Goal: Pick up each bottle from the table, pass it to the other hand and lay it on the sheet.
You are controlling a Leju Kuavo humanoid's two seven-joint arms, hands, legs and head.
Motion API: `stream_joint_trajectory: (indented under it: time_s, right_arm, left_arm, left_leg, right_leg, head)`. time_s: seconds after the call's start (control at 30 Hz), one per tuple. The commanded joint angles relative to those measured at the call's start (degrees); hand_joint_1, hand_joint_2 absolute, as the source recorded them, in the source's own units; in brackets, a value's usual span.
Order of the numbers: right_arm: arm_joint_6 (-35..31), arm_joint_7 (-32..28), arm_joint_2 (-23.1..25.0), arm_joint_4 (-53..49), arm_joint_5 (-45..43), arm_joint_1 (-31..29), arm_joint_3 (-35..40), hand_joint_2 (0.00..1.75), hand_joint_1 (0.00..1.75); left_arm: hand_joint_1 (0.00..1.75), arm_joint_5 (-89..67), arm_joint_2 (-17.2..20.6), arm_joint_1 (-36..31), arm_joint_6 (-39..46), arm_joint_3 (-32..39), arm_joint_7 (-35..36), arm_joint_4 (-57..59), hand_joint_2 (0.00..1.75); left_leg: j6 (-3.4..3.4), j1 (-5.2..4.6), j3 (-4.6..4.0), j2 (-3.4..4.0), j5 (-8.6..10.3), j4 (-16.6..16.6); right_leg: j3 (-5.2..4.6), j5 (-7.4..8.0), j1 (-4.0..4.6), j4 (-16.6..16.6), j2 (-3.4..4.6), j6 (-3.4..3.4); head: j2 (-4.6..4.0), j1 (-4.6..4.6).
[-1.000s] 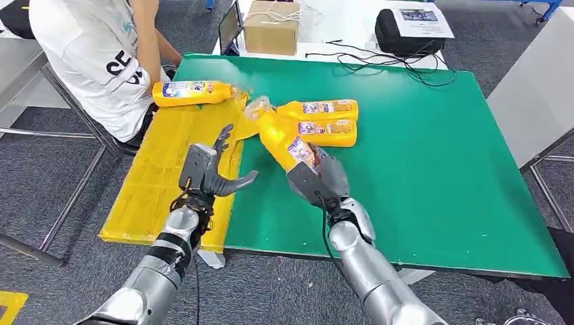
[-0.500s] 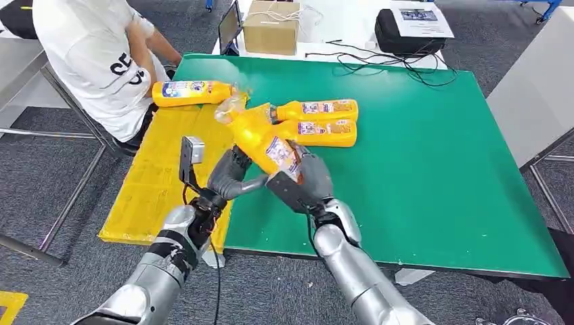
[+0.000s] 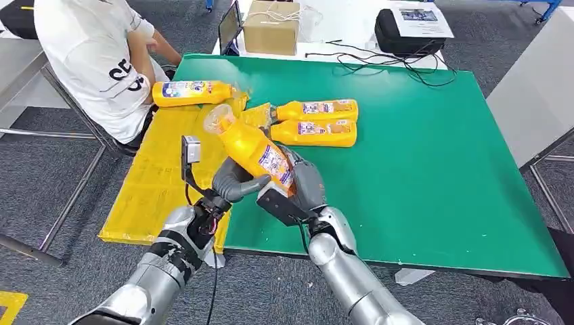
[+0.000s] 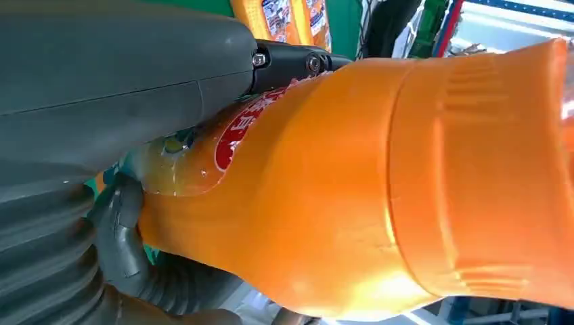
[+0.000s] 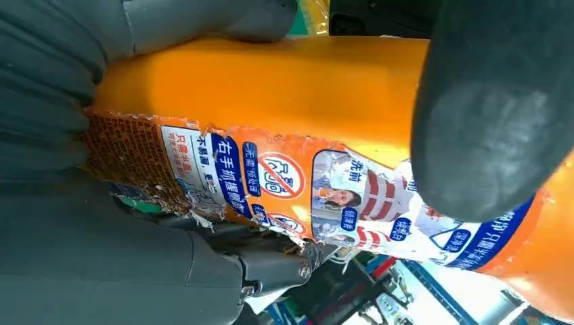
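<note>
A lab or test workspace is suggested: a green-matted worktop (image 3: 420,169) on grey carpet (image 3: 40,196), a laptop (image 3: 229,27), cardboard box (image 3: 272,27) and trailing cables (image 3: 392,57) at the far side, a seated person (image 3: 95,61) at far left.

Four orange bottles: one held (image 3: 252,149), one on the yellow sheet (image 3: 193,93), two on the table (image 3: 318,108) (image 3: 315,132).

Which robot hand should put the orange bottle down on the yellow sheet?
Probably the left hand: it already touches the bottle and sits on the yellow sheet side. The right hand also grips the bottle.
</note>
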Motion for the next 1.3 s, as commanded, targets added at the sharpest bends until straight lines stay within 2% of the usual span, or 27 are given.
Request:
stream_joint_trajectory:
  time_s: [0.03,0.23,0.37,0.53,0.77,0.93,0.97,1.0,1.13,1.3]
  right_arm:
    - [0.66,0.01,-1.32,3.27,0.37,-1.58,2.49,1.75,1.75]
    - [1.73,0.71,-1.27,5.02,3.00,-1.76,4.98,1.75,1.75]
    - [6.13,2.64,-1.04,9.50,5.85,-4.19,9.00,1.75,1.75]
    - [10.89,3.62,-1.50,14.79,8.40,-7.04,13.51,1.75,1.75]
    - [10.94,3.62,-1.69,14.94,8.39,-7.02,13.48,1.75,1.75]
    - [11.28,4.78,-1.26,16.47,8.12,-7.95,14.12,1.75,1.75]
    - [10.54,5.31,-1.17,16.24,7.72,-7.96,13.64,1.75,0.33]
    - [10.17,5.59,-1.10,16.08,7.29,-7.81,13.18,1.75,0.00]
    - [9.31,5.99,-1.29,14.41,6.20,-7.21,12.05,1.75,0.00]
    - [6.21,6.27,-1.79,11.18,4.10,-5.59,8.93,1.75,0.00]
  left_arm:
    - [0.00,-0.03,1.52,-2.76,-0.37,-3.24,0.10,2.63,1.75]
    - [0.00,-0.68,1.65,-2.70,2.61,-4.19,-0.57,2.30,1.75]
    - [0.00,0.17,2.15,-2.83,2.73,-3.57,-0.67,3.29,1.75]
    - [0.00,0.27,1.98,-3.04,3.56,-2.58,-0.48,4.19,1.75]
    - [0.00,0.29,2.00,-3.07,3.54,-2.56,-0.48,4.21,1.75]
    - [0.00,-0.19,1.66,-3.52,7.23,-0.98,-0.86,4.29,1.75]
    - [1.62,-0.07,1.46,-3.30,7.84,-0.27,-1.10,3.75,1.75]
    - [1.75,0.11,1.33,-3.10,8.40,0.28,-0.92,3.49,1.75]
    - [1.75,1.86,0.55,-1.44,9.41,2.91,-1.44,1.06,1.75]
    - [1.75,1.99,0.71,-0.08,11.73,4.23,-1.62,-1.96,1.75]
  left_leg:
    - [-0.04,0.02,0.13,-0.01,-0.04,-0.02]
    - [-0.04,0.03,0.13,0.00,-0.04,-0.02]
    - [-0.08,0.06,0.30,0.09,-0.14,0.02]
    - [-0.04,0.03,0.11,-0.01,-0.03,-0.02]
    - [-0.07,0.08,0.25,-0.12,-0.12,0.03]
    - [-0.12,0.09,0.41,-0.11,-0.21,0.08]
    - [-0.14,0.11,0.50,-0.12,-0.27,0.12]
    - [-0.14,0.12,0.51,-0.12,-0.25,0.08]
    - [-0.05,0.06,0.14,-0.06,-0.07,0.03]
    - [-0.06,0.06,0.22,-0.07,-0.11,0.01]
  right_leg:
    - [0.13,-0.05,0.02,-0.01,-0.01,-0.06]
    - [0.13,-0.04,0.03,-0.03,0.00,-0.05]
    - [0.28,-0.11,0.07,0.01,0.10,-0.11]
    - [0.11,-0.03,0.04,-0.02,-0.01,-0.05]
    - [0.29,-0.15,0.08,0.01,-0.12,-0.10]
    - [0.45,-0.26,0.09,0.07,-0.12,-0.16]
    - [0.54,-0.32,0.11,0.11,-0.13,-0.20]
    - [0.55,-0.30,0.13,0.07,-0.13,-0.20]
    - [0.15,-0.09,0.06,0.01,-0.07,-0.07]
    - [0.23,-0.13,0.06,-0.01,-0.08,-0.08]
  head:
    - [0.00,0.00]
    - [0.00,0.00]
    - [0.00,0.00]
    - [0.00,-0.02]
    - [0.00,0.00]
    - [0.00,-0.02]
    - [0.00,0.00]
    - [0.00,-0.02]
    - [0.00,0.04]
    - [0.00,0.00]
